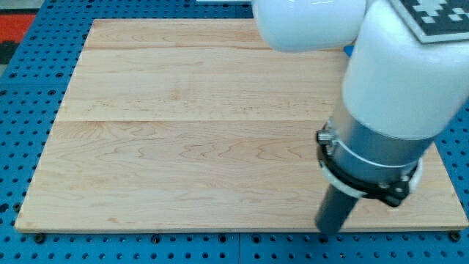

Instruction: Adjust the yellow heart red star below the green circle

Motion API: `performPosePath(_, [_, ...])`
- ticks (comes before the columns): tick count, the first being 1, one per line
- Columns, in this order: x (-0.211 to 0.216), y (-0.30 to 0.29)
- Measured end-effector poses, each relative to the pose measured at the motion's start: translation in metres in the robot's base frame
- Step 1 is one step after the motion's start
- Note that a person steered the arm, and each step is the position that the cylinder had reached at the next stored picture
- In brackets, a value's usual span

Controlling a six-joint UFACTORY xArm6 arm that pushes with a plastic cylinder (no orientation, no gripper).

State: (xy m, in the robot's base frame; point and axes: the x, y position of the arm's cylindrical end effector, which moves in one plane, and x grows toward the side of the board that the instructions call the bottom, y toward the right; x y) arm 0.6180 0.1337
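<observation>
The wooden board (pixel 190 132) lies flat on the pegboard base (pixel 22 88), which shows past the board's edges at the view's left, top and bottom. The arm (pixel 396 81) stands over the board's right part, reaching from its top edge down towards its bottom edge. My tip (pixel 330 230) sits at the board's bottom edge, near its right corner. Only part of a blue block shows on the board's visible surface.
</observation>
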Motion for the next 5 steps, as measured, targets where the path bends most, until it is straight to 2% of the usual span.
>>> performPosePath(1, [-0.004,0.101])
performPosePath(4, [-0.015,0.198])
performPosePath(5, [-0.030,0.208])
